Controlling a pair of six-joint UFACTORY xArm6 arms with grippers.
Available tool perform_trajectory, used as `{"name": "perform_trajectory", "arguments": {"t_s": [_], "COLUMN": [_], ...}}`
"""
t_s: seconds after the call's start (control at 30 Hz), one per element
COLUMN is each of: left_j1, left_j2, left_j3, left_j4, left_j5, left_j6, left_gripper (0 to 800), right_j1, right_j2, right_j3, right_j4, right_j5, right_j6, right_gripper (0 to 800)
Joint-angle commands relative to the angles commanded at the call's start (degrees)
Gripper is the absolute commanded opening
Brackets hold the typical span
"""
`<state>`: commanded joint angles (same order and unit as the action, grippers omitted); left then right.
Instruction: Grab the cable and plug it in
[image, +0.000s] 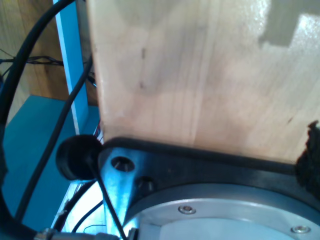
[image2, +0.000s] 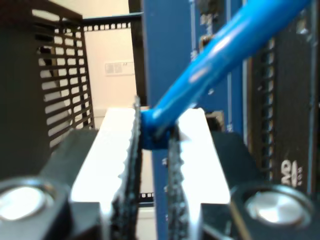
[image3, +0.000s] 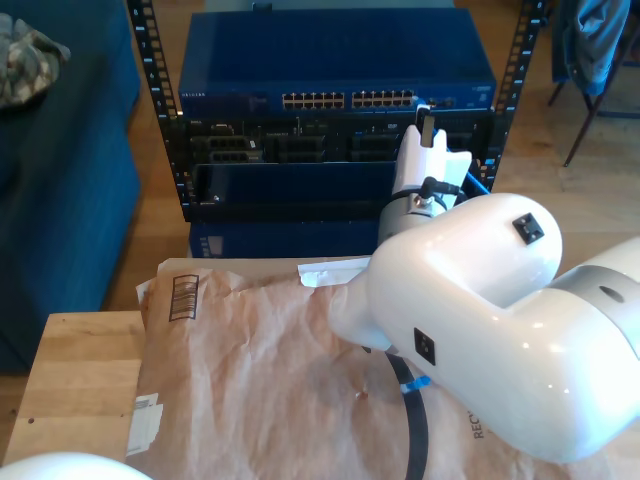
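The cable is bright blue, held between black serrated pads on white fingers of my second gripper. The switch is dark blue with pale port rows, in a black perforated rack. The arm is white; the paper brown, on a pale wood table.

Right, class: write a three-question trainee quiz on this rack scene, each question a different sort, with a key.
1. True or false: my second pincer is shut on the cable.
2. What colour is the cable? A red, B blue, C green.
3. Fill in: in the exterior view, brown ____ covers the table.

Key: 1 true; 2 B; 3 paper.
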<state>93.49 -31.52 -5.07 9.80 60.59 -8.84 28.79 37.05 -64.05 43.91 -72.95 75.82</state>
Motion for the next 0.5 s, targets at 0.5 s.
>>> {"name": "perform_trajectory", "arguments": {"t_s": [0.5], "left_j1": [0.00], "left_j2": [0.00], "left_j3": [0.00], "left_j4": [0.00], "left_j5": [0.00], "left_j6": [0.00], "left_gripper": [800], "right_j1": [0.44], "right_j2": [2.64], "right_j3": [-3.78], "right_j4": [0.97], "right_j5": [0.00], "right_j6": [-1.76], "right_gripper": [0]}}
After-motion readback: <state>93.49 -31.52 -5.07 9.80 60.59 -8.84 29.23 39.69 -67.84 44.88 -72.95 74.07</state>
